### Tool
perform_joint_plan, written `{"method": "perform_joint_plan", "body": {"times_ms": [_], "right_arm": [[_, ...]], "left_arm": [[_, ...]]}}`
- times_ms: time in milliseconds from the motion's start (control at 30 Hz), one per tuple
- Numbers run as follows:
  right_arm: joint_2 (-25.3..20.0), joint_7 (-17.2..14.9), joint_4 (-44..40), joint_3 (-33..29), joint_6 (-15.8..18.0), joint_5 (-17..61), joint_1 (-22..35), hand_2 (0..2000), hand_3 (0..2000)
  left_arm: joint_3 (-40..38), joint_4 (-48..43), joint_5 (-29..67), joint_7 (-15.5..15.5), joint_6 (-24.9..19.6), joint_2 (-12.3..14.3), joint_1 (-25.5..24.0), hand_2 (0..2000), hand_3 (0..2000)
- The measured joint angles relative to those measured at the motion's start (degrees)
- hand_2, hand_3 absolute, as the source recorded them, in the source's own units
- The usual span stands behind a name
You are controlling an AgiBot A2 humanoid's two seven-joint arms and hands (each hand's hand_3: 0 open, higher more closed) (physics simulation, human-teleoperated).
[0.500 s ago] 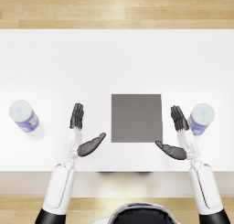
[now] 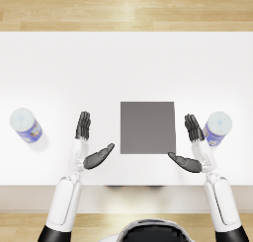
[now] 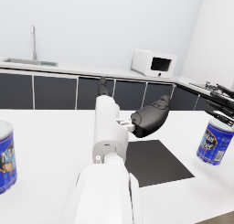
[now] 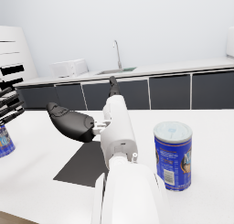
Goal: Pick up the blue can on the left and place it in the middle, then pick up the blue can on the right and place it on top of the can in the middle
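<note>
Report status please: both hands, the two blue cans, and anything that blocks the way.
Left hand open, right hand open, both empty. Left can and right can upright on table, untouched. Dark mat in middle bare; path unblocked.

Two blue cans [image 2: 25, 125] [image 2: 217, 128], one dark square mat [image 2: 147, 127], one white table [image 2: 126, 68], and two hands [image 2: 89, 146] [image 2: 191, 146].

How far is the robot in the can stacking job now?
Nothing is done yet. The left blue can and right blue can stand at the table's sides, and the dark mat is bare. The left hand and right hand hold nothing. Both moves remain.
</note>
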Motion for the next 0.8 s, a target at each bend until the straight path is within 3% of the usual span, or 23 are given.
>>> {"method": "perform_joint_plan", "body": {"times_ms": [233, 367, 633, 800], "right_arm": [[0.0, 0.0, 0.0, 0.0, 0.0, 0.0, 0.0, 0, 0], [-0.67, 4.26, 0.16, -0.33, -4.21, 0.0, -0.15, 0, 0], [-1.99, 5.68, 1.95, -11.42, -5.61, 19.68, 1.13, 0, 0], [-2.41, 5.76, 2.64, -17.14, -5.7, 23.45, 1.27, 0, 0]], "left_arm": [[0.0, 0.0, 0.0, 0.0, 0.0, 0.0, 0.0, 0, 0], [-0.4, 0.35, 0.0, -4.24, -4.25, 0.66, -0.18, 0, 0], [-12.64, 0.51, 20.4, -5.66, -5.67, 1.96, 1.95, 0, 0], [-20.89, 0.84, 25.68, -5.74, -5.76, 1.8, 2.87, 0, 0]]}}
